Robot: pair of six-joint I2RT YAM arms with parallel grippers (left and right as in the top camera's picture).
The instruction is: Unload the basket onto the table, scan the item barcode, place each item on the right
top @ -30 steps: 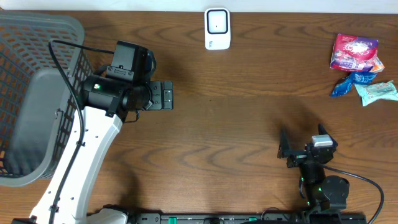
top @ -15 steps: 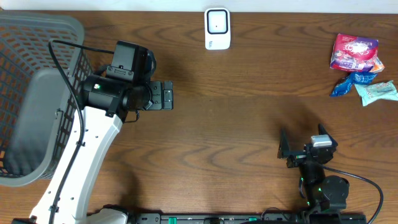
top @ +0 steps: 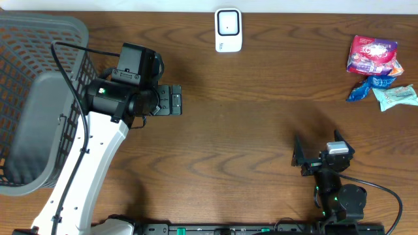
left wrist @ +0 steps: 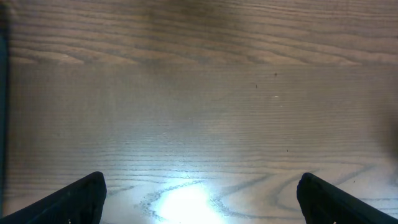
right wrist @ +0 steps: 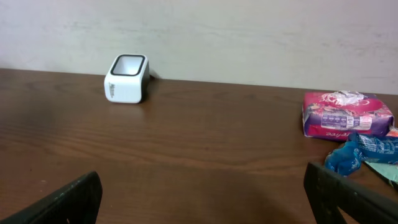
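A: How are the two grippers standing?

B: The left gripper [top: 175,100] is holding its jaws wide apart over bare wood of the table [top: 261,117], and nothing is sitting between them. The right gripper [right wrist: 202,199] is also standing spread wide, gripping nothing.

A: Where are the items lying?

B: The pink packet [right wrist: 347,115] is sitting ahead of the right gripper and off to its right, well apart from it, with a printed label facing the wrist camera. A blue packet [right wrist: 367,152] is lying just in front of the pink one, on the gripper's side of it. A pale teal packet [top: 396,96] is lying just beside the blue one.

A: And the scanner?

B: The white scanner [right wrist: 127,78] is standing ahead of the right gripper and off to its left, near the wall and well apart from the packets.

A: What is sitting around the left gripper?

B: A grey basket [top: 39,39] is sitting off to its left, beside its arm. The scanner is standing ahead of it and off to its right.
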